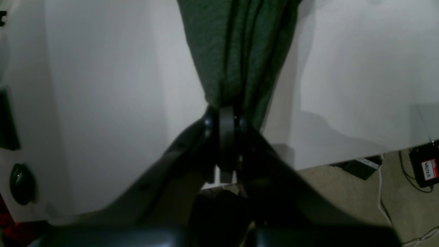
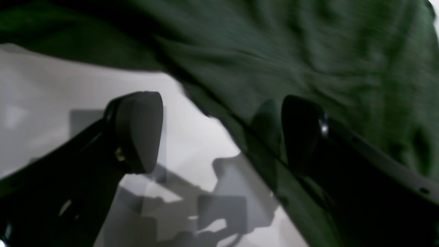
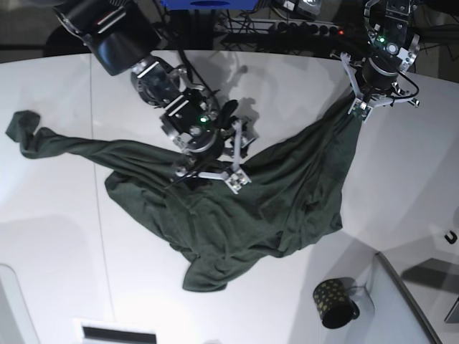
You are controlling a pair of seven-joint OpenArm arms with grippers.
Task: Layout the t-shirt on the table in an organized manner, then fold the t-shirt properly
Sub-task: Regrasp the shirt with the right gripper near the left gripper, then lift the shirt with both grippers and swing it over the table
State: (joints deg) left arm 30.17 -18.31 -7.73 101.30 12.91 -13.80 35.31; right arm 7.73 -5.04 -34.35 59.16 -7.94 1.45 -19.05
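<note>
The dark green t-shirt (image 3: 237, 208) lies crumpled across the white table (image 3: 57, 236), with one sleeve trailing to the far left. My left gripper (image 3: 356, 111) is shut on a bunched corner of it at the back right. In the left wrist view the t-shirt (image 1: 236, 51) hangs stretched from the shut left gripper (image 1: 226, 115). My right gripper (image 3: 237, 154) is down open at the shirt's upper edge near the middle. In the right wrist view the right gripper (image 2: 219, 132) stands wide, one pad (image 2: 137, 130) over bare table, the other against the t-shirt (image 2: 308, 61), gripping nothing.
A dark gold-dotted mug (image 3: 334, 302) stands at the front right beside a grey panel (image 3: 401, 301). The table's edge (image 1: 343, 161) borders carpet with cables and a black box (image 1: 425, 168). A small dark hook (image 3: 450, 237) sits at the right edge.
</note>
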